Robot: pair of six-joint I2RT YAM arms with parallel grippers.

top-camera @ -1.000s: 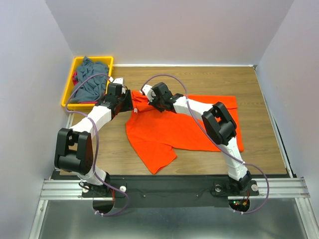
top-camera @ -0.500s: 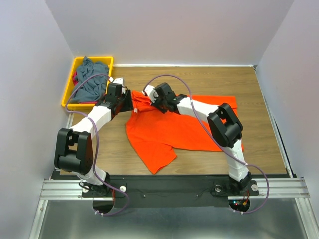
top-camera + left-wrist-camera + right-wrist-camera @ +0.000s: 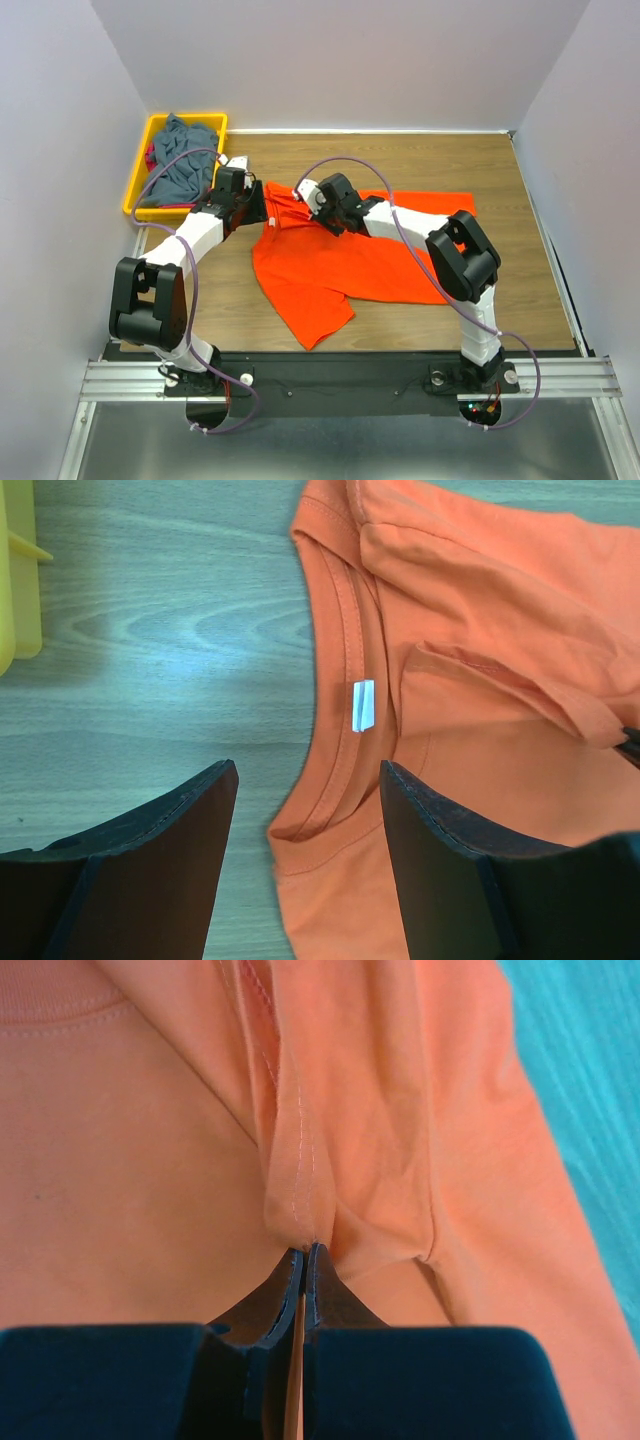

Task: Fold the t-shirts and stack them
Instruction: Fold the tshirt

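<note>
We see our right fingers (image 3: pixel 268 1305) pinched tight on a fold of the orange t-shirt (image 3: pixel 340 265) spread on the table (image 3: pixel 420 160), our left fingers (image 3: pixel 170 865) apart over its collar; the first fold seems in hand, and next we likely open our right fingers and let go of that cloth.

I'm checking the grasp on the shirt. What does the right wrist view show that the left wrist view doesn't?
Right wrist only: the right gripper shut on a stitched fold of the orange t-shirt. Left wrist only: the white neck label, the open left gripper, the edge of a yellow bin. Both: orange cloth lying on the table.
</note>
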